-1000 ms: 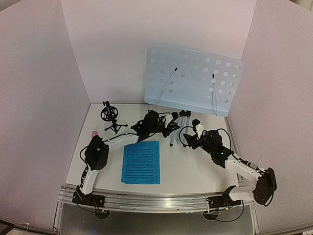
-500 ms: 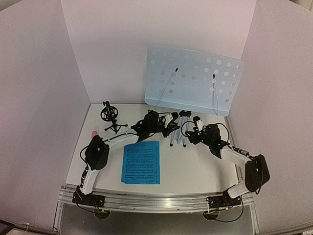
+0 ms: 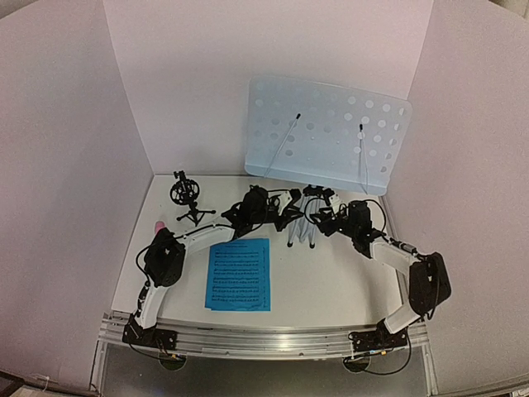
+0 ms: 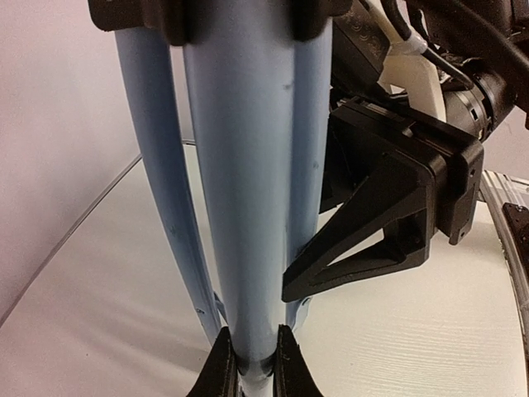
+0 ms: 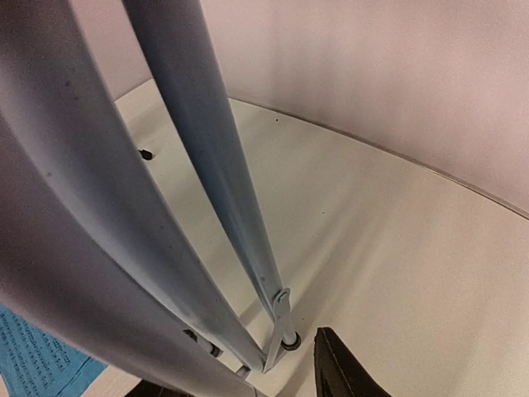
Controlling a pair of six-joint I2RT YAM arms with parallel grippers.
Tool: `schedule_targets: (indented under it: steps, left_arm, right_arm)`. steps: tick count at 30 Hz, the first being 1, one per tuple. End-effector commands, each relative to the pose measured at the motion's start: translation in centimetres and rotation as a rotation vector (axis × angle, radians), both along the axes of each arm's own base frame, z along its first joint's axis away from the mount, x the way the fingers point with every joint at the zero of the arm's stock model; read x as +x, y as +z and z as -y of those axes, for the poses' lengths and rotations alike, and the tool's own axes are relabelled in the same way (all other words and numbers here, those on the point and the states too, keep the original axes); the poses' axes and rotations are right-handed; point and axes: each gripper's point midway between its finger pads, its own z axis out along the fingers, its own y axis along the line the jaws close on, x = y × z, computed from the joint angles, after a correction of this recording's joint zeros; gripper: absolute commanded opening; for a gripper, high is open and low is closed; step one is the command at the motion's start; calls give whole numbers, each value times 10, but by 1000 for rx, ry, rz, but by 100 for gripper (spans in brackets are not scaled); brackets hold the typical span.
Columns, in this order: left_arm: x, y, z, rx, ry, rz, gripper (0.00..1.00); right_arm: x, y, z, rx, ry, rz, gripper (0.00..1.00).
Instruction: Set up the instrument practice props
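Top external view: the pale-blue perforated music stand (image 3: 326,136) stands upper right of centre, its desk tilted back toward the rear wall (image 3: 190,74) and its silver tripod legs (image 3: 299,233) folded close together on the table (image 3: 331,281) at mid-frame. Left gripper (image 3: 288,213) is at the legs from the left. In the left wrist view its fingers (image 4: 221,372) are pinched narrow on the centre tube of the stand, holding it. Left arm posture matches the frame a second ago. Right gripper (image 3: 321,217) differs: a second ago it sat further right and clear of the legs with the elbow low at the right edge. It has since swung in, elbow raised toward mid-right, and now sits against the legs from the right. In the right wrist view one black finger (image 5: 339,368) lies just beside the foot of a leg with a strip of table between them. The other finger is barely seen, so I cannot tell whether this gripper has hold of the legs. Unchanged since the earlier frame: blue sheet-music pages (image 3: 240,275) flat at lower centre, small black tripod mic mount (image 3: 185,197) upright at left of centre, and pink stick microphone (image 3: 157,224) just showing behind the left arm.
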Motion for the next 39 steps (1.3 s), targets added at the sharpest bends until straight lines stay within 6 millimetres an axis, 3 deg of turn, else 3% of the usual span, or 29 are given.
schedule_targets:
  steps: [1,7,15,22,25,34,39]
  left_arm:
    - [9,-29,-3,63,19,-24,0]
    - [7,-31,-5,72,17,-32,0]
    - [-5,-33,-16,126,8,-88,0]
    - [-25,-46,-26,202,-12,-131,0]
    - [-32,-36,-20,204,3,-172,0]
    - [-42,-19,-19,230,9,-362,0]
    - [-47,-42,-26,283,19,-322,0]
  right_arm:
    - [8,23,-10,39,53,55,32]
    - [2,24,-1,-30,42,91,0]
    - [-13,31,33,-130,15,52,0]
    - [-34,18,48,-168,-9,18,0]
    - [-41,9,47,-163,10,-69,0]
    - [-42,10,60,-114,12,-152,0]
    - [-52,6,68,-151,-5,-131,0]
